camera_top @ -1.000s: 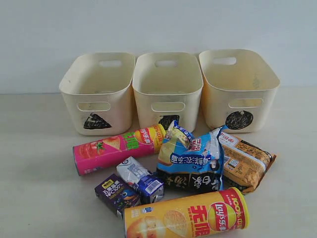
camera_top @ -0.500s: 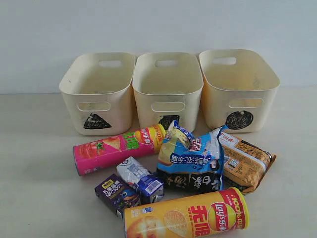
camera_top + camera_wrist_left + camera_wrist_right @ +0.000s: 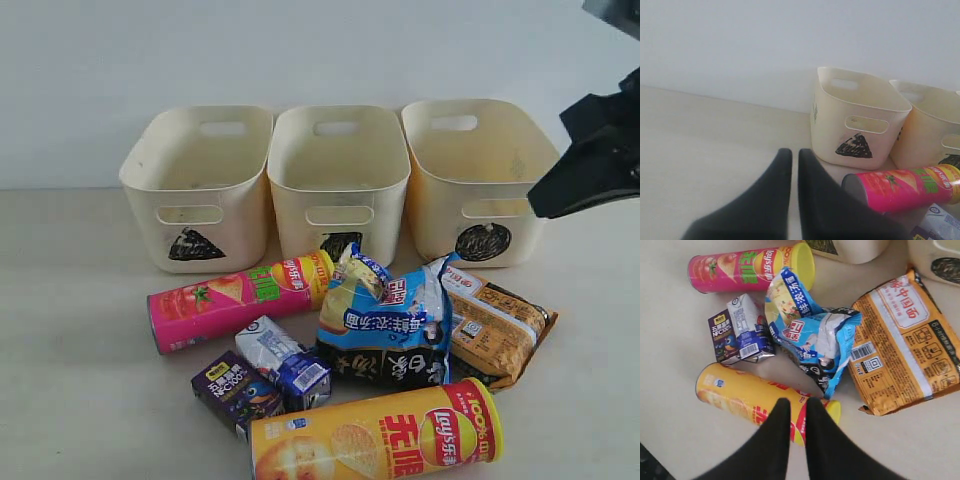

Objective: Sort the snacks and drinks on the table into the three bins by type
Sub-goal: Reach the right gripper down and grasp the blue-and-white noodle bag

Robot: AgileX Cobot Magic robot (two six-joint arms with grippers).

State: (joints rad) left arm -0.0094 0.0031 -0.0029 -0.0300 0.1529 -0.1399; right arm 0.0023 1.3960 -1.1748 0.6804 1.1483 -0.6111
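Three cream bins stand in a row at the far side of the counter [image 3: 80,380], sides touching or nearly so. Seen from the exterior view, the triangle bin [image 3: 235,200] sits at 10 o'clock, the square bin [image 3: 340,195] at 12 and the circle bin [image 3: 440,215] at 1. What can be seen of their insides is bare.

The snacks and drinks lie in a cluster on the counter just in front of the bins. The blue-white packet [image 3: 385,315] is in the middle, crumpled, its lower part dark blue. At 3 o'clock of it lies the orange-brown packet [image 3: 495,325], flat, its edge tucked against it. The pink-and-yellow chip can [image 3: 235,297] lies on its side at 9 to 10 o'clock, its yellow end near the square bin. The white-and-blue carton [image 3: 285,360] and dark purple carton [image 3: 232,388] lie side by side, touching, at 8 o'clock. The yellow-and-red chip can [image 3: 375,440] lies on its side at 6 o'clock, nearest the camera.

The right fingers [image 3: 781,420] are drawn nearly together with only a thin slit between them, and they hold nothing. They hang above the cluster, over the yellow-and-red chip can in the right wrist view, and appear at the exterior view's 2 o'clock edge beside the circle bin. The left fingers [image 3: 784,167] are likewise almost closed and empty, over bare counter, with the triangle bin and pink-and-yellow chip can ahead of them.
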